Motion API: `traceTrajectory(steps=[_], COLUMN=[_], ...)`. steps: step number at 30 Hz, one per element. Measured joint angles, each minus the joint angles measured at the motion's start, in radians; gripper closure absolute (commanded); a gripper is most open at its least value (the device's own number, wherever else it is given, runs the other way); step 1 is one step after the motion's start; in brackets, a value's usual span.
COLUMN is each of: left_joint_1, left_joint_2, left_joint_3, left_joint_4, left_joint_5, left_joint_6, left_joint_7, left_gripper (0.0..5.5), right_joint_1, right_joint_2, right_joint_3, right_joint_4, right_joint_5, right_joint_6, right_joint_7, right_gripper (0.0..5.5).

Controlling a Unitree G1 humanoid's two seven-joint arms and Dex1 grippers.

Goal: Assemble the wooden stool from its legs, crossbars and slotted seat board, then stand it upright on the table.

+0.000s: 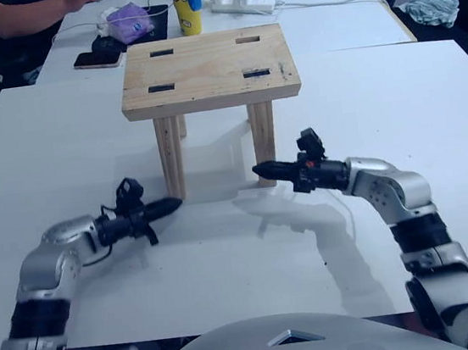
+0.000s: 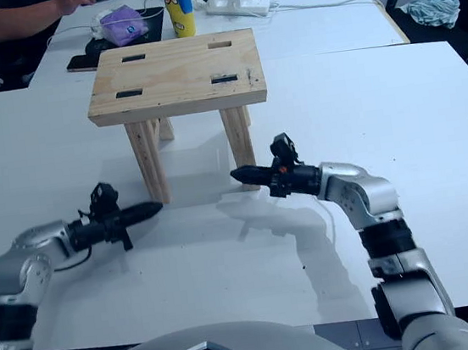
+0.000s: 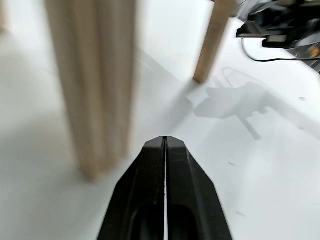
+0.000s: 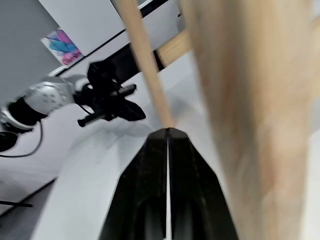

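Note:
The wooden stool (image 1: 208, 69) stands upright on the white table (image 1: 61, 153), its slotted seat board on top and legs (image 1: 169, 157) below. My left gripper (image 1: 175, 204) is shut and empty, its tip just beside the foot of the front left leg (image 3: 95, 80). My right gripper (image 1: 258, 170) is shut and empty too, pointing left across the front of the front right leg (image 1: 263, 143). In the right wrist view that leg (image 4: 240, 100) looms close beside the shut fingers (image 4: 150, 200), with the left gripper (image 4: 131, 109) beyond.
Behind the stool, on a second table, lie a phone (image 1: 99, 60), a purple bag (image 1: 129, 21), a yellow bottle (image 1: 187, 6) and a power strip (image 1: 243, 3). A seated person is at the far left. The table's near half and right side are bare.

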Motion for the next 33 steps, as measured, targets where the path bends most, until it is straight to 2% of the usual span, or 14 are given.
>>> traceTrajectory(steps=[9,17,21,26,31,33], left_joint_1=[-0.241,-0.533,-0.622,-0.603,-0.394,-0.284], left_joint_2=[-0.107,-0.242,-0.279,-0.313,-0.371,-0.401], left_joint_3=[-0.077,-0.071,-0.049,-0.011,0.026,0.044], left_joint_4=[0.323,0.827,0.963,0.923,0.585,0.402], left_joint_5=[0.181,0.351,0.391,0.382,0.279,0.222], left_joint_6=[-0.18,-0.449,-0.538,-0.591,-0.564,-0.531], left_joint_7=[-0.04,0.149,0.235,0.223,0.213,0.244], left_gripper=[5.49,5.49,5.49,5.49,5.49,5.49], right_joint_1=[-0.132,-0.345,-0.396,-0.403,-0.325,-0.234], right_joint_2=[0.078,0.155,0.181,0.197,0.18,0.166], right_joint_3=[0.013,-0.034,-0.047,-0.076,-0.114,-0.117], right_joint_4=[0.353,0.747,0.856,0.881,0.671,0.498], right_joint_5=[-0.211,-0.365,-0.407,-0.415,-0.299,-0.23], right_joint_6=[-0.3,-0.58,-0.649,-0.654,-0.485,-0.376], right_joint_7=[-0.016,-0.236,-0.308,-0.268,-0.072,-0.034], right_gripper=[5.5,5.5,5.5,5.5,5.5,5.5])
